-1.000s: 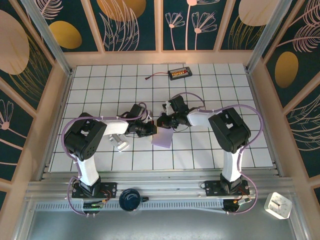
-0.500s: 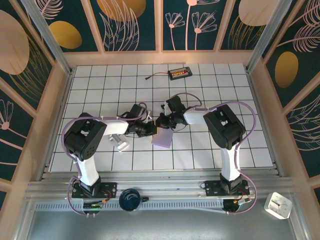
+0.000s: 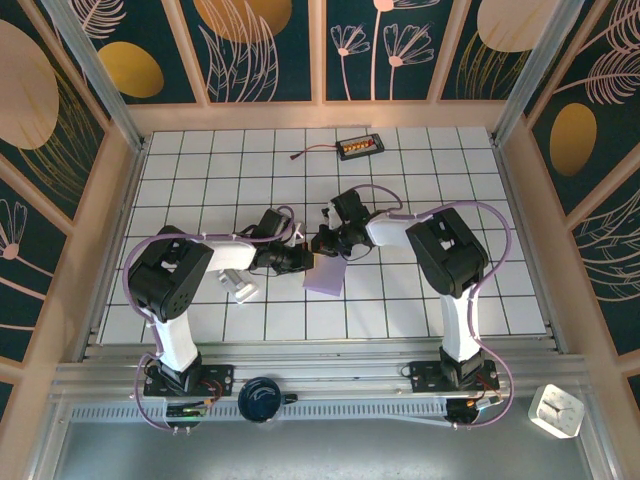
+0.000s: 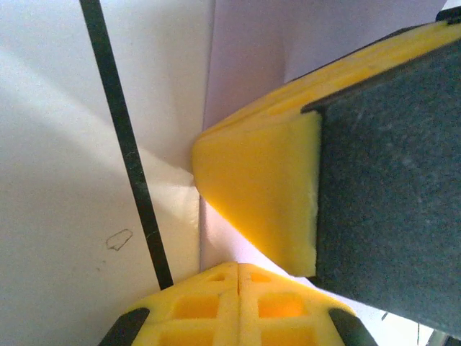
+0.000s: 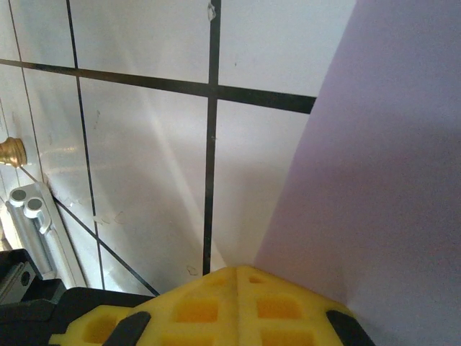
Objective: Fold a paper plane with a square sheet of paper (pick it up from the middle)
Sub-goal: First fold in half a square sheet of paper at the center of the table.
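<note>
The lavender sheet of paper [image 3: 327,279] lies bent on the tiled table [image 3: 450,180] in the middle, about one tile wide as seen from above. My left gripper [image 3: 304,261] is shut, its tips down at the sheet's upper left edge. My right gripper [image 3: 322,244] is shut too, tips just above the sheet's top edge, close to the left one. In the left wrist view my shut gripper [image 4: 238,268] touches the paper [image 4: 245,65], with the right gripper's yellow finger [image 4: 259,187] right in front. In the right wrist view my shut gripper [image 5: 238,270] sits at the paper's [image 5: 389,180] border.
A small silvery-white block [image 3: 243,288] lies left of the paper, under the left arm. A black device with orange plugs and a cable [image 3: 358,148] sits at the back. Wooden walls ring the table. A white box [image 3: 556,410] stands off the table at bottom right.
The right arm's elbow has swung a little left and back, and its gripper nudged slightly left. The left arm and the paper have stayed put.
</note>
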### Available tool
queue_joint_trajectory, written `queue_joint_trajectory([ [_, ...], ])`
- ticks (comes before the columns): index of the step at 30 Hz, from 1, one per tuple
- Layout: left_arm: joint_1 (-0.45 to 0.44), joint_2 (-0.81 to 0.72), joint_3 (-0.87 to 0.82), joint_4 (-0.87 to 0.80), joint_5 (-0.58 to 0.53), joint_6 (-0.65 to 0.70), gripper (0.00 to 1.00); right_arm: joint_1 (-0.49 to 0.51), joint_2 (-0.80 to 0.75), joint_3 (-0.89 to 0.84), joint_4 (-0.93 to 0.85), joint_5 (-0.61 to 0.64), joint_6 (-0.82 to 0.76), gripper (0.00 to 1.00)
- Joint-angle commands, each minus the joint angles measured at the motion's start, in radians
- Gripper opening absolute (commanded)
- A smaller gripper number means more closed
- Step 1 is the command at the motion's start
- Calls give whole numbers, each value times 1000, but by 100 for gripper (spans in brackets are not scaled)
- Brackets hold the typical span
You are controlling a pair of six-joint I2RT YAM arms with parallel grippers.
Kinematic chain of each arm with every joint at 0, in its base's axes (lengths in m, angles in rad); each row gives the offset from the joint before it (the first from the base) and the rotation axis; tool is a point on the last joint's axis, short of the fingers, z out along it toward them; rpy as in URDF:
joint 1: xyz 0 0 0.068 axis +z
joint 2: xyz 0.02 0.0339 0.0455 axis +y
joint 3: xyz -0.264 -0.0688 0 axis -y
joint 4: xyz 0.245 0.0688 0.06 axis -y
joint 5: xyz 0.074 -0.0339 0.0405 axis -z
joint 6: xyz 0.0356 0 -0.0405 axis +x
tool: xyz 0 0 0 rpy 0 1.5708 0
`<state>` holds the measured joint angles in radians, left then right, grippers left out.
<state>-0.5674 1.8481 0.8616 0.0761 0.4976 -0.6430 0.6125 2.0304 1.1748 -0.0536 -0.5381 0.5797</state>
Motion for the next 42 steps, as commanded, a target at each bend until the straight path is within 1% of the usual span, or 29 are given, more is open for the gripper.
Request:
queue_joint_trajectory([
  [1, 2, 84, -85, -222, -100, 34, 0, -39, 49, 31, 10, 89, 9, 0],
  [16, 3, 92, -110, -231, -109, 48, 0, -60, 101, 112, -21, 92, -16, 0],
  [17, 1, 92, -110, -231, -111, 48, 0, -87, 105, 120, -26, 93, -19, 0],
  [20, 2, 91, -112, -233, -112, 49, 0, -104, 117, 133, -28, 94, -23, 0],
  [30, 2, 88, -112, -236, -115, 46, 0, -137, 156, 190, -44, 100, -32, 0],
  [42, 2, 86, -112, -243, -121, 53, 0, -171, 185, 247, -77, 137, -43, 0],
])
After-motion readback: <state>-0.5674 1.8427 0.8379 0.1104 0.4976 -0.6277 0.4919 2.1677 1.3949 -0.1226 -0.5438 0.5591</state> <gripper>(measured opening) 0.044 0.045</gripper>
